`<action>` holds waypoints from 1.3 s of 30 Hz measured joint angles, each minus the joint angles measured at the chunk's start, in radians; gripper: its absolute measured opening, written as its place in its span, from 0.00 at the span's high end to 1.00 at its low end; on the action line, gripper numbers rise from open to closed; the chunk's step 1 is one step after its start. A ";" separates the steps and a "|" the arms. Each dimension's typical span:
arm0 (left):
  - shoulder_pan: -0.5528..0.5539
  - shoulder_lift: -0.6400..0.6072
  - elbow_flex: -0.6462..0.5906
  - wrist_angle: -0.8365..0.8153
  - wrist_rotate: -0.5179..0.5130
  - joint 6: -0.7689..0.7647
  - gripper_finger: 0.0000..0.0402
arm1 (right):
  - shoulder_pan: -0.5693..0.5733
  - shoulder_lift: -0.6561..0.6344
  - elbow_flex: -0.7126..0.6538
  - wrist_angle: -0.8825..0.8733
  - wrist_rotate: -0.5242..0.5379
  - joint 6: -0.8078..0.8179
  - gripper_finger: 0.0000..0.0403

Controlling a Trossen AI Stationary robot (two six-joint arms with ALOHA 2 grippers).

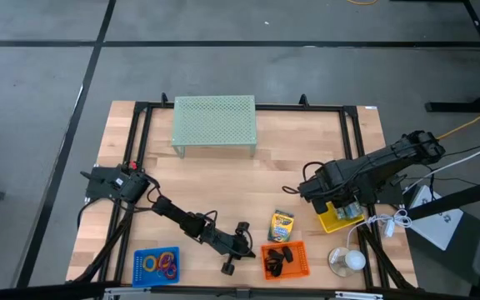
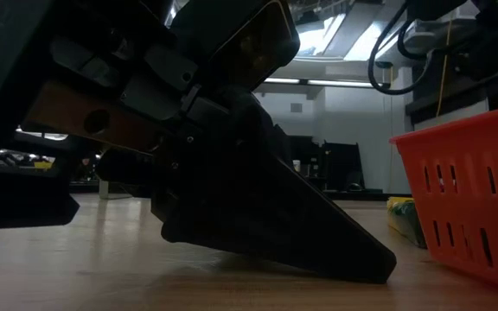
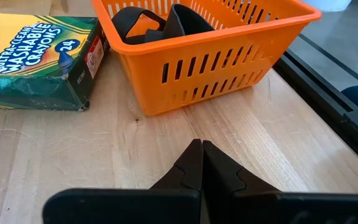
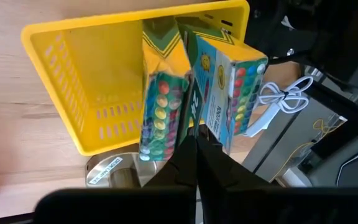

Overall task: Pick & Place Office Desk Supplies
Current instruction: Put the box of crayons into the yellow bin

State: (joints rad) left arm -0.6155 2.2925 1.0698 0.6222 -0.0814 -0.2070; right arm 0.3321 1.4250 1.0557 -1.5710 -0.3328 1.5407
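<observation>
One crayon box (image 1: 282, 226) lies loose on the table, just beyond the orange basket (image 1: 286, 260) that holds the black clips (image 1: 278, 256), its long axis running near to far. The left gripper (image 1: 238, 247) rests low on the table with its fingers pressed together and empty, just left of that basket; the box sits to its right and slightly farther away. The right gripper (image 4: 196, 144), also closed and holding nothing, hovers over the yellow basket (image 1: 337, 220), where two more boxes stand. Both arms are close, so either could plausibly take the loose box.
</observation>
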 joint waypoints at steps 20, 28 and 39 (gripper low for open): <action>-0.001 0.000 0.000 0.000 0.000 0.001 0.99 | 0.000 -0.080 -0.089 0.000 -0.004 0.020 1.00; -0.001 0.000 0.000 0.000 -0.001 0.001 0.99 | 0.000 -0.090 -0.089 0.000 0.011 0.036 0.97; -0.001 0.000 0.000 0.000 -0.002 0.002 0.99 | 0.000 -0.090 -0.089 0.000 0.045 0.038 0.94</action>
State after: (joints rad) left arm -0.6163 2.2925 1.0698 0.6220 -0.0830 -0.2054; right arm 0.3317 1.3346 0.9668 -1.5711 -0.2878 1.5789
